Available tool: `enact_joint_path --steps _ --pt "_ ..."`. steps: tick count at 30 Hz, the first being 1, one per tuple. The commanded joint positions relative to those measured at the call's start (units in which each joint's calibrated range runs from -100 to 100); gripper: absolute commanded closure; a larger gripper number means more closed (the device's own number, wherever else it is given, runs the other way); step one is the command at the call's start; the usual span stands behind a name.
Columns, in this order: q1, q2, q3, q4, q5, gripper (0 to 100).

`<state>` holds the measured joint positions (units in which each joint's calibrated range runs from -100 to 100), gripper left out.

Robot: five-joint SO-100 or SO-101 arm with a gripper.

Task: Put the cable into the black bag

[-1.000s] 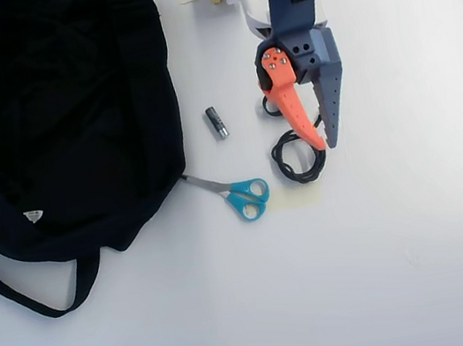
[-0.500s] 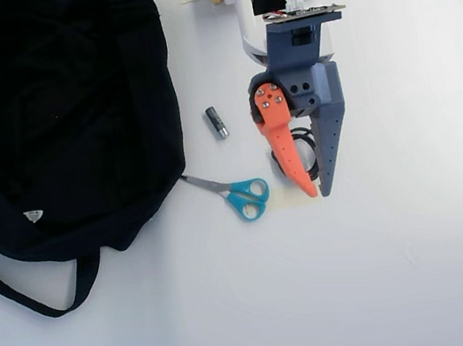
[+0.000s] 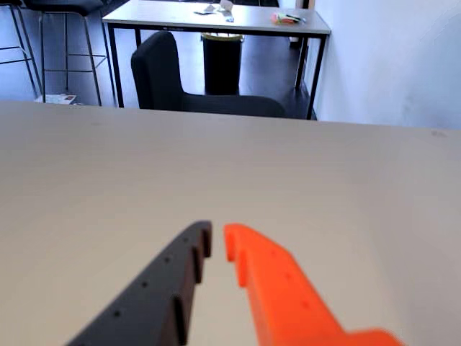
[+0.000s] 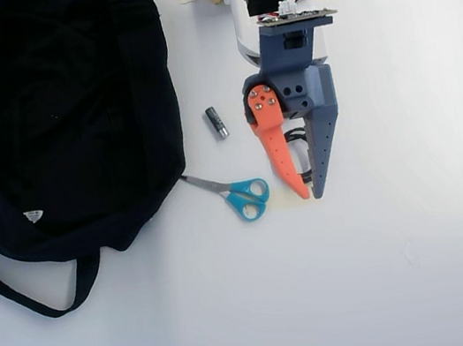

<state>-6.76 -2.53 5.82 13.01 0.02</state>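
In the overhead view the black bag [image 4: 51, 115] fills the upper left, its thin strap [image 4: 20, 295] looping below it and a small white tag [image 4: 34, 216] near its lower edge. The cable [image 4: 298, 135] lies right of centre, mostly covered by my gripper [image 4: 310, 196]; only short black bits show between the orange finger [image 4: 280, 151] and the blue-grey finger [image 4: 321, 148]. In the wrist view my gripper [image 3: 217, 238] points over bare table, its tips almost touching with nothing between them. That view shows neither cable nor bag.
Blue-handled scissors [image 4: 240, 196] lie between the bag and the gripper, with a small dark cylinder [image 4: 216, 123] above them. The arm's base [image 4: 269, 5] is at the top. Beyond the table's far edge stand a dark chair [image 3: 166, 72] and another table [image 3: 216, 18].
The gripper has shifted down the overhead picture and a little left, from beside the cable's coil to directly over it, hiding most of the coil. The bag, scissors and cylinder have not moved.
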Motion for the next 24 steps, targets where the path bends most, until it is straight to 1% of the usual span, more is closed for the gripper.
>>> enact_joint_path --steps 1,3,6,9,11,16,24 --pt "0.4 -0.54 -1.86 0.43 0.29 98" --pt "0.18 -0.46 -1.24 2.32 0.29 98" --pt "0.1 -0.37 -1.06 7.92 0.81 98" --pt "-0.2 -0.37 -0.34 14.72 5.59 98" --pt "-0.27 -0.29 -0.07 17.22 7.68 98" --pt "-1.62 -0.37 2.27 22.22 8.1 98" --pt "-3.94 -1.2 2.99 37.46 8.26 98"
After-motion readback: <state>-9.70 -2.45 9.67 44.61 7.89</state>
